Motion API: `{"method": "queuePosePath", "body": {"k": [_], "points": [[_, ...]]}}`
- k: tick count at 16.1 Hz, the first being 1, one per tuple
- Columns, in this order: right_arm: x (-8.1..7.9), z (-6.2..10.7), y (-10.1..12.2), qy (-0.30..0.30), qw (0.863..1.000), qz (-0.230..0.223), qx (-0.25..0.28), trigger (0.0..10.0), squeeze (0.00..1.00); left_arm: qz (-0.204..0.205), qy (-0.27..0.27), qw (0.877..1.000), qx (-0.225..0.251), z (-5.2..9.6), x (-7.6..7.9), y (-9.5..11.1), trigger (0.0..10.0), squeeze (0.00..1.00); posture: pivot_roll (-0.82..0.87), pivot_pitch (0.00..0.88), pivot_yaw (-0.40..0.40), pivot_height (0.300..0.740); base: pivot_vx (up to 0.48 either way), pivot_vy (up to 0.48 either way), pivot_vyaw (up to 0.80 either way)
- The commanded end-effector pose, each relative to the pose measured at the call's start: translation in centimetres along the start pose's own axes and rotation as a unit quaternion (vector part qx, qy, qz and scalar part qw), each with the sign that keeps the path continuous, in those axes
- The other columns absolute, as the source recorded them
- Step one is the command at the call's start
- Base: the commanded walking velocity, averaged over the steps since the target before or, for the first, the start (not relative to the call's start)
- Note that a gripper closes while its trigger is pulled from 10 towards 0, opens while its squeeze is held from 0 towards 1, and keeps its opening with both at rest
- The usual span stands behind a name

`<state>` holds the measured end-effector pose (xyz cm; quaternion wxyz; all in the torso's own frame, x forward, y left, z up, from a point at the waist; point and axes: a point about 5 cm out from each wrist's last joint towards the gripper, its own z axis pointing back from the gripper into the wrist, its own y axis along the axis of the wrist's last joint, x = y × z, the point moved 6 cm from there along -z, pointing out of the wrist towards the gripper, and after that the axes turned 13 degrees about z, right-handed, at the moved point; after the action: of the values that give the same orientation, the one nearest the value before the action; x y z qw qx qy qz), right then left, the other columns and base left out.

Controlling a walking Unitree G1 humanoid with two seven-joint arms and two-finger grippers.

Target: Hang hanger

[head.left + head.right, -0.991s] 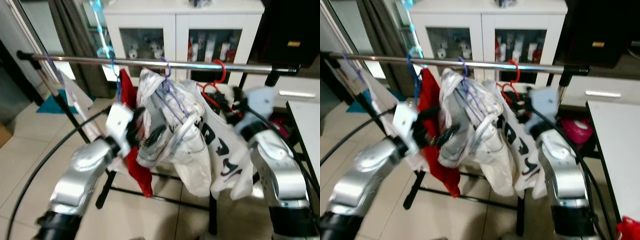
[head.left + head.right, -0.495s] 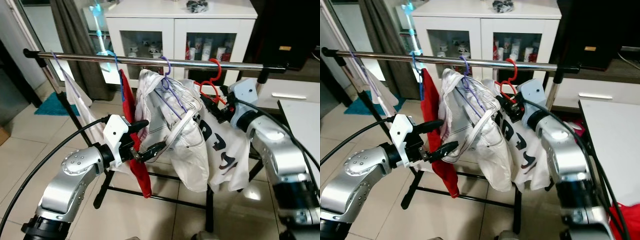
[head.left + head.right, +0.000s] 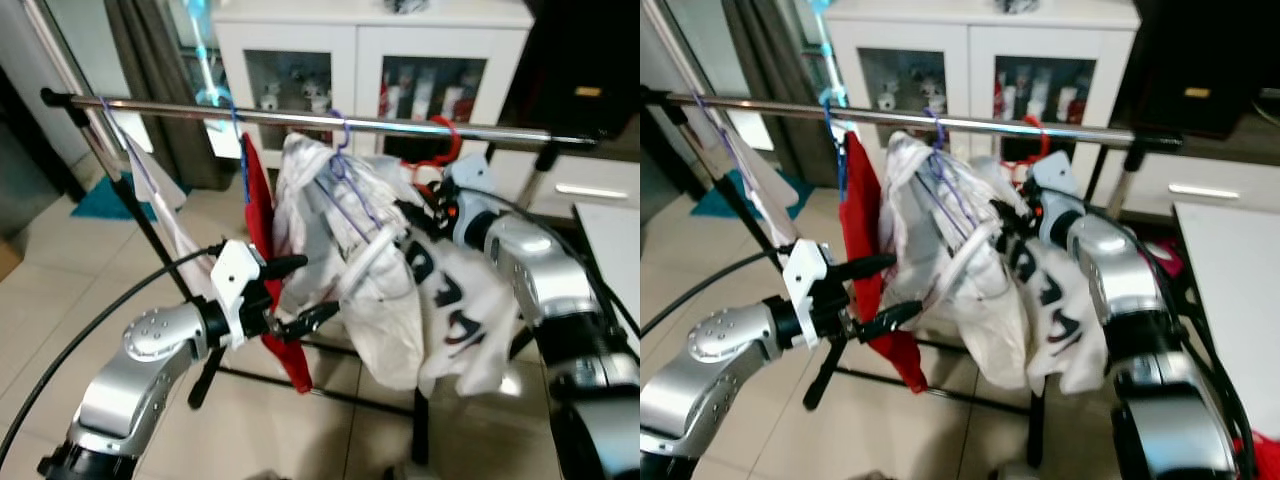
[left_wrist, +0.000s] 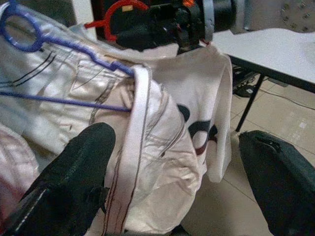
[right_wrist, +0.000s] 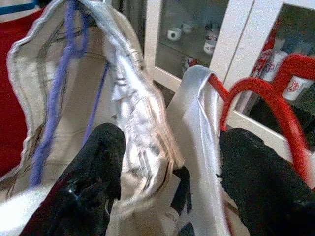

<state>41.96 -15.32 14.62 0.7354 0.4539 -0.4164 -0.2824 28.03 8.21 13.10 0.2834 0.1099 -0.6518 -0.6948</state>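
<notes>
Since half a second ago the right gripper has pushed left, in among the white shirt under the red hanger, whose hook sits over the rail, so the hanging looks nearly done. Its jaws stand wide apart, one beside the hanger's red wire, gripping nothing. The left gripper stays released, jaws spread near the cream garment on the purple hanger
</notes>
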Motion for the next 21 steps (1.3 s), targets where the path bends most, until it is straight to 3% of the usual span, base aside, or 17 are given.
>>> {"method": "queuePosePath", "body": {"k": [1,3,5,9,13,17,21], "points": [[0.4,-0.3,0.2,-0.009,1.000,-0.004,0.003,10.0,0.00,-0.005,-0.004,1.000,-0.007,0.2,0.2,0.0,10.0,0.00,-0.08,0.021,0.083,0.740,0.000,0.000,0.00],[1.1,-0.6,0.6,-0.013,1.000,0.003,0.000,10.0,0.00,-0.004,-0.008,1.000,-0.014,0.3,0.4,-0.3,10.0,0.00,-0.08,0.017,0.082,0.740,0.000,0.000,0.00],[0.8,-0.4,1.2,0.014,1.000,0.016,0.013,10.0,0.00,-0.004,-0.009,1.000,-0.016,0.4,0.3,-0.4,10.0,0.00,-0.08,0.018,0.082,0.740,0.000,0.000,0.00],[-0.1,2.3,2.0,0.094,0.993,0.041,0.051,10.0,0.00,-0.010,-0.007,1.000,-0.020,0.6,-0.1,-0.5,10.0,0.00,-0.09,0.012,0.083,0.740,0.000,0.000,0.00],[3.3,5.7,1.9,0.060,0.996,0.059,0.032,10.0,0.00,-0.009,-0.019,1.000,-0.010,0.2,0.0,-0.1,10.0,0.00,-0.11,0.010,0.096,0.740,0.000,0.000,0.00],[4.6,5.8,0.2,0.028,0.998,0.049,-0.020,10.0,0.00,-0.012,-0.025,1.000,-0.011,-0.3,0.1,-0.2,10.0,0.00,-0.11,0.001,0.098,0.740,0.000,0.000,0.00],[4.9,5.5,0.7,0.022,0.998,0.049,-0.017,10.0,0.00,-0.017,-0.024,1.000,-0.010,-0.2,-0.2,0.0,10.0,0.00,-0.11,0.000,0.103,0.740,0.000,0.000,0.00]]}}
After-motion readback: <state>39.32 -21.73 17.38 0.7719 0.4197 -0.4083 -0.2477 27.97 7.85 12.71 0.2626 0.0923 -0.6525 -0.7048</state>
